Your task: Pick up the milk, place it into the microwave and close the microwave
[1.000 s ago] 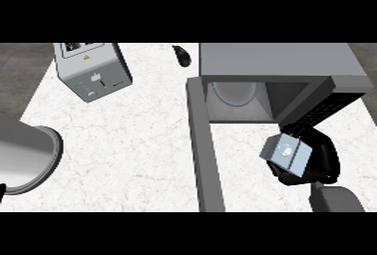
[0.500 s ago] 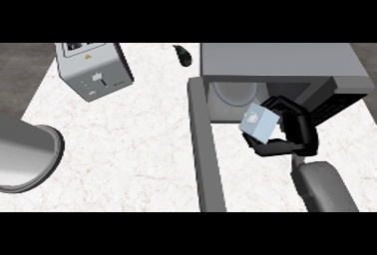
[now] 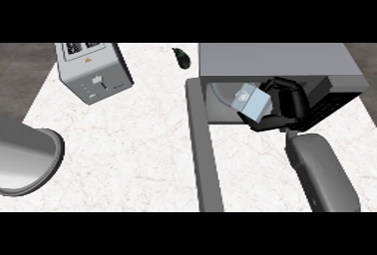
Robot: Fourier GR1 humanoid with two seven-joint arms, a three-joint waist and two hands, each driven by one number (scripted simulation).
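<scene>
We judge the middle step to be in hand: getting the milk into the microwave. Our right robot hand is curled round the carton and holds it at the microwave's opening, tilted rather than upright. We cannot tell whether it touches the microwave's floor yet. The microwave door stands wide open, running out from the microwave's left side toward us.

Next, as we judge it, the carton has to go deeper inside, come upright and be let go. Then the robot hand must draw clear of the opening before the door is swung shut.

The milk looks like a small pale blue-grey carton with a round mark on its face, probably light and easy to tip. Our left robot hand does not show.
</scene>
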